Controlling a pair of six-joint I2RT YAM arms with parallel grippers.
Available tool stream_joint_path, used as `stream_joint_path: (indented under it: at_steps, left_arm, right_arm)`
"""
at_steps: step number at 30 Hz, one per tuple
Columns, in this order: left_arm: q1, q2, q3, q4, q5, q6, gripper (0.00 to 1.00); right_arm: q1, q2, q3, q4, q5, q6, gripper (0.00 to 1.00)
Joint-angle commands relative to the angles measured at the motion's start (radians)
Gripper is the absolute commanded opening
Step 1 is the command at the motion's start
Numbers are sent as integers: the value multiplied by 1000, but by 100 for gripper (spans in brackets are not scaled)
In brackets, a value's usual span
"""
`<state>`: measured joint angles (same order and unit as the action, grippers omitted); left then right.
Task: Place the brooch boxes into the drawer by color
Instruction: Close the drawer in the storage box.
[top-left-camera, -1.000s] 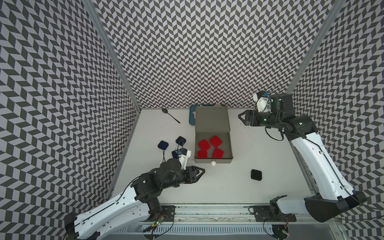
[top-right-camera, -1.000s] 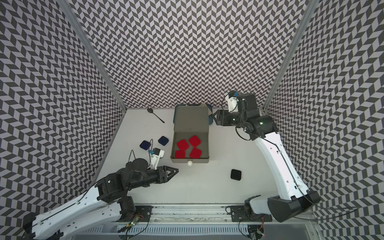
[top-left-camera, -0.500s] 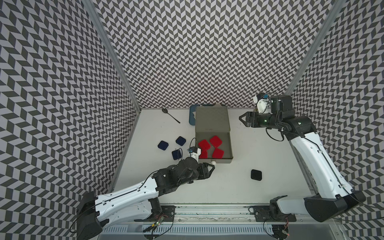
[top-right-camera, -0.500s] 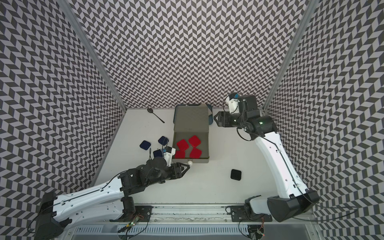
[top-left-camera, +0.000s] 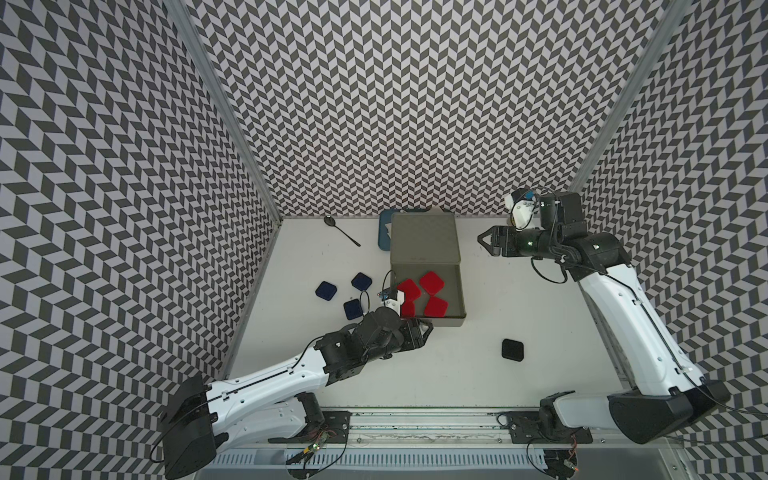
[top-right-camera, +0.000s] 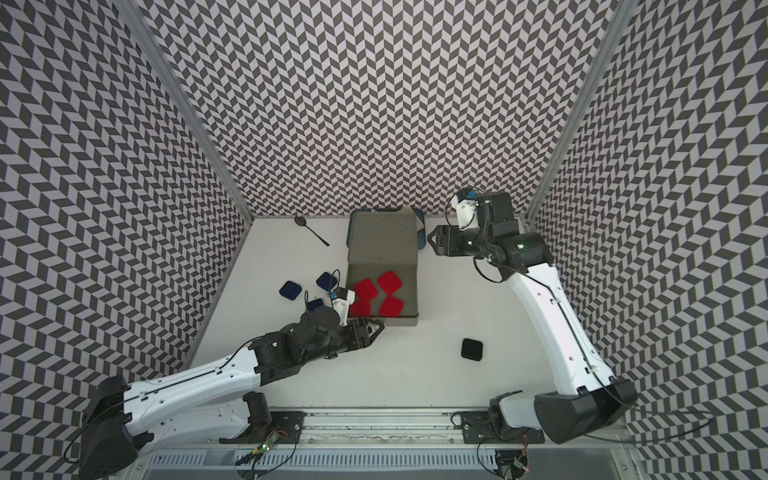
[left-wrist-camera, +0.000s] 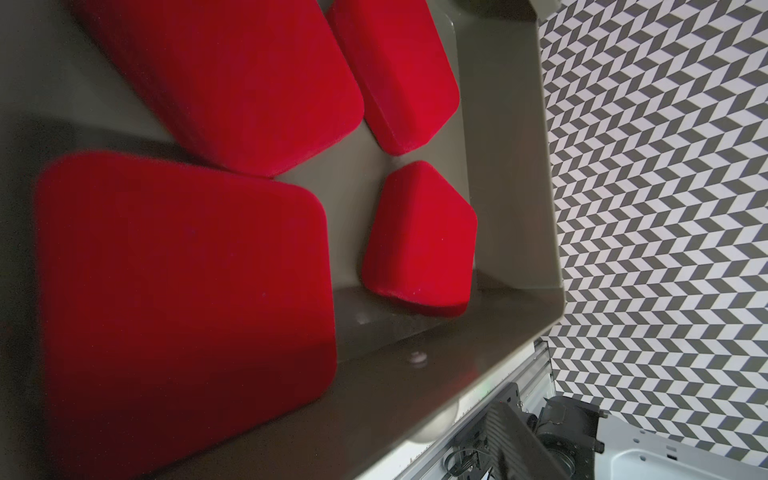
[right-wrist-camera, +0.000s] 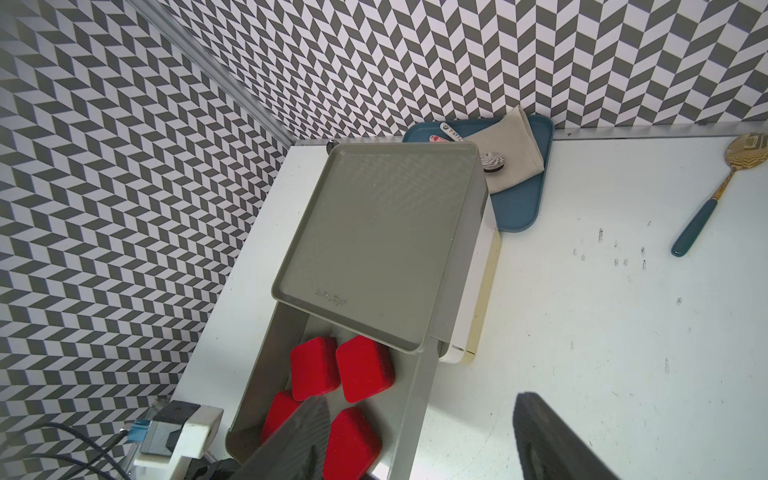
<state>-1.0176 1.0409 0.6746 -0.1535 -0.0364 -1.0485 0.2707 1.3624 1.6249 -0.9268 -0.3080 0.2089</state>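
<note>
The drawer chest (top-left-camera: 424, 237) stands at the back centre, its grey top drawer (top-left-camera: 460, 299) pulled out toward me. Several red brooch boxes (top-left-camera: 432, 283) lie inside it, also filling the left wrist view (left-wrist-camera: 187, 291). Three navy boxes (top-left-camera: 326, 291) (top-left-camera: 362, 281) (top-left-camera: 353, 309) lie on the table left of the drawer, and a black box (top-left-camera: 512, 350) lies to the front right. My left gripper (top-left-camera: 426, 330) is low at the drawer's front, open. One of its fingers (left-wrist-camera: 511, 432) stands just clear of the white knob (left-wrist-camera: 432, 419). My right gripper (top-left-camera: 482, 241) hovers open beside the chest's right side.
A dark blue tray (right-wrist-camera: 519, 199) with a folded cloth lies behind the chest against the back wall. A dark spoon (top-left-camera: 340, 230) lies at the back left. A gold spoon with a teal handle (right-wrist-camera: 706, 208) lies at the back right. Patterned walls close three sides.
My left arm has reached forward and to the right, from the near left up to the drawer's front by the knob. The right arm has barely moved.
</note>
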Motion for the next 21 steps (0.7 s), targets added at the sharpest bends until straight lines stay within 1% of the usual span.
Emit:
stream_joint_path:
  at_steps: [1, 6, 14, 18, 21]
  left_arm:
    - [5, 18, 18, 47, 22, 18, 58]
    - [5, 48, 21, 66, 34, 18, 58]
    - [5, 58, 28, 65, 21, 22, 57]
    - [5, 70, 28, 70, 18, 23, 53]
    - [5, 83, 29, 76, 22, 23, 52]
  right_arm:
    - [-7, -17, -13, 49, -9, -13, 74]
    - [-7, -18, -15, 49, -8, -17, 74]
    - [-8, -23, -23, 49, -8, -25, 74]
    - [-8, -24, -28, 49, -11, -26, 74]
    - [-10, -25, -31, 48, -10, -28, 74]
